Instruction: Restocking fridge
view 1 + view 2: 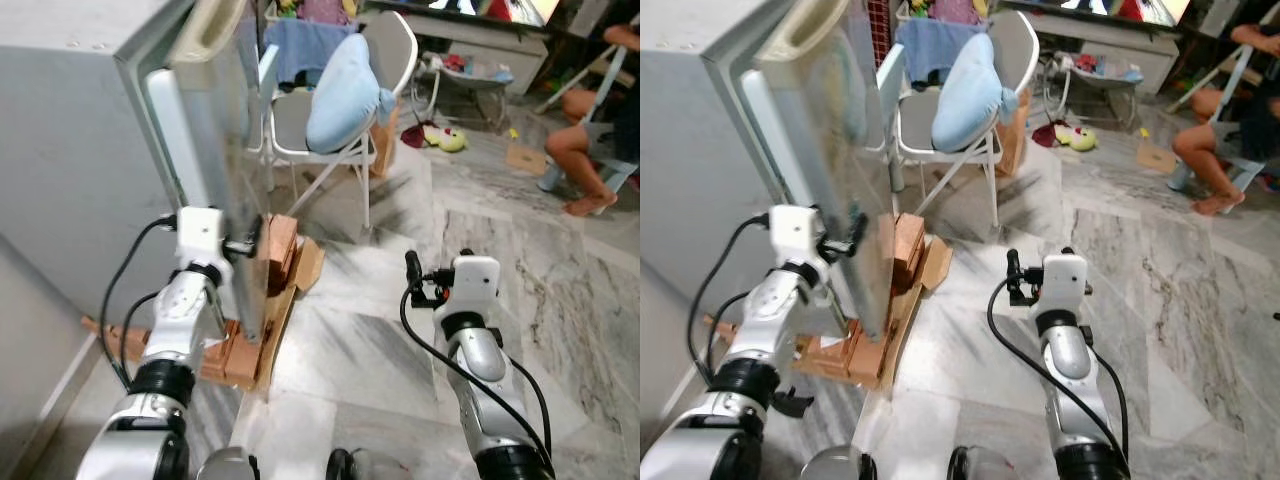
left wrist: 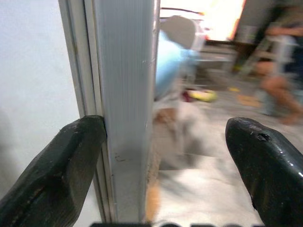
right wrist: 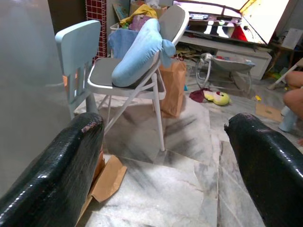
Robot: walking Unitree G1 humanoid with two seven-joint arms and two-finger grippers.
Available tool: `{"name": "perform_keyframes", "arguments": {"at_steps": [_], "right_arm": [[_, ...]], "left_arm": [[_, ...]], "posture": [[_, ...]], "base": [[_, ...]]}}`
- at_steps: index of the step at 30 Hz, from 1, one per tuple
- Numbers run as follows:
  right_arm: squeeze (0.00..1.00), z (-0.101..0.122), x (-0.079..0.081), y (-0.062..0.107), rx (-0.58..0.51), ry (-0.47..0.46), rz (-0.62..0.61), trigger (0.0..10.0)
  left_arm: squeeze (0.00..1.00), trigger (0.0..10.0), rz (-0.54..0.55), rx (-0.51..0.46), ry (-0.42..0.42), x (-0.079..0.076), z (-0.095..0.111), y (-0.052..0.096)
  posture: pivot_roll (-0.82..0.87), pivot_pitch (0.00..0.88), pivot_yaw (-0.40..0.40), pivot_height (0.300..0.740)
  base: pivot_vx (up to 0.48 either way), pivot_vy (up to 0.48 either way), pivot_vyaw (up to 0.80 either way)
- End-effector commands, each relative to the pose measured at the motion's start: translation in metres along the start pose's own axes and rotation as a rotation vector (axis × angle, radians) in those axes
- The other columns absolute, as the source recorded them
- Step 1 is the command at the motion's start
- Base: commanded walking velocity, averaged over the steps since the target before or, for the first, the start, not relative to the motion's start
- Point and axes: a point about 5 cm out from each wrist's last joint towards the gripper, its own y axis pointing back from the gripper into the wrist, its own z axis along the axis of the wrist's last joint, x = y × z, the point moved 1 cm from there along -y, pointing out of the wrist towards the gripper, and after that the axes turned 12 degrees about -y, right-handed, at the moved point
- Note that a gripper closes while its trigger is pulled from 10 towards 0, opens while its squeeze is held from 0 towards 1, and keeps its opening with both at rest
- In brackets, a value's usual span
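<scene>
No text, label, brand, number or sign can be read anywhere here. The fridge (image 1: pixel 90 150) door and side are plain grey with no lettering that shows, and the cardboard (image 1: pixel 270 290) at the foot of the fridge bears no legible print.

The left pincer (image 2: pixel 163 175) stands open around the ribbed silver fridge-door edge (image 2: pixel 128 109). One black finger (image 2: pixel 57 175) touches it (the other apart, beyond).
</scene>
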Motion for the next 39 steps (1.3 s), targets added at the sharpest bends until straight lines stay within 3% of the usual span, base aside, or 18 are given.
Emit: {"name": "perform_keyframes", "arguments": {"at_steps": [1, 3, 7, 12, 13, 20, 26, 30, 33, 38, 39], "right_arm": [[0.00, 0.002, -0.004, -0.001, -0.003, 0.005, -0.017, 10.0], [0.00, 0.001, -0.008, 0.000, 0.002, 0.007, -0.034, 10.0], [0.00, 0.001, -0.008, 0.000, -0.003, 0.006, -0.040, 10.0], [0.00, 0.001, -0.009, 0.001, -0.001, 0.002, -0.048, 10.0], [0.00, -0.001, -0.009, 0.001, 0.008, 0.004, -0.053, 10.0], [0.00, -0.004, -0.007, 0.002, 0.016, 0.004, -0.048, 10.0], [0.00, -0.004, -0.002, -0.002, 0.013, -0.001, -0.040, 10.0], [0.00, -0.001, 0.000, -0.004, 0.001, 0.000, -0.030, 10.0], [0.00, 0.000, 0.000, -0.005, -0.003, 0.006, -0.028, 10.0], [0.00, 0.002, -0.003, -0.004, -0.014, 0.018, -0.030, 10.0], [0.00, 0.005, -0.005, -0.006, -0.025, 0.024, -0.035, 10.0]], "left_arm": [[0.00, 10.0, -0.151, -0.114, -0.063, -0.025, 0.027, -0.010], [0.00, 10.0, -0.258, -0.128, -0.108, -0.043, 0.027, -0.005], [0.00, 10.0, -0.292, -0.095, -0.087, -0.048, 0.017, 0.001], [0.00, 10.0, -0.237, -0.036, -0.065, -0.033, 0.003, 0.007], [0.00, 10.0, -0.194, -0.017, -0.058, -0.021, -0.001, 0.011], [0.00, 10.0, -0.096, 0.035, -0.083, 0.003, -0.014, 0.026], [0.00, 10.0, -0.055, 0.070, -0.096, 0.002, -0.025, 0.035], [0.00, 10.0, -0.013, 0.072, -0.114, 0.003, -0.023, 0.032], [0.00, 10.0, 0.112, 0.100, -0.132, 0.019, -0.022, 0.029], [0.00, 10.0, 0.205, 0.128, -0.174, 0.037, -0.021, 0.031], [0.00, 10.0, 0.256, 0.142, -0.204, 0.050, -0.019, 0.033]], "posture": [[0.00, 0.025, -0.064, 0.740], [0.00, 0.023, -0.061, 0.740], [0.00, 0.022, -0.056, 0.740], [0.00, 0.023, -0.055, 0.740], [0.00, 0.025, -0.055, 0.740], [0.00, 0.031, -0.054, 0.740], [0.00, 0.029, -0.054, 0.740], [0.01, 0.031, -0.056, 0.740], [0.02, 0.035, -0.051, 0.740], [0.04, 0.045, -0.040, 0.740], [0.04, 0.055, -0.027, 0.740]], "base": [[0.000, 0.000, 0.00], [0.000, 0.000, 0.00], [0.000, 0.000, 0.00], [0.000, 0.000, 0.00], [0.259, -0.401, -0.80], [0.295, -0.374, -0.80], [0.356, -0.318, -0.77], [0.389, -0.277, -0.33], [0.451, 0.000, 0.00], [0.480, 0.000, 0.00], [0.480, 0.000, 0.00]]}}
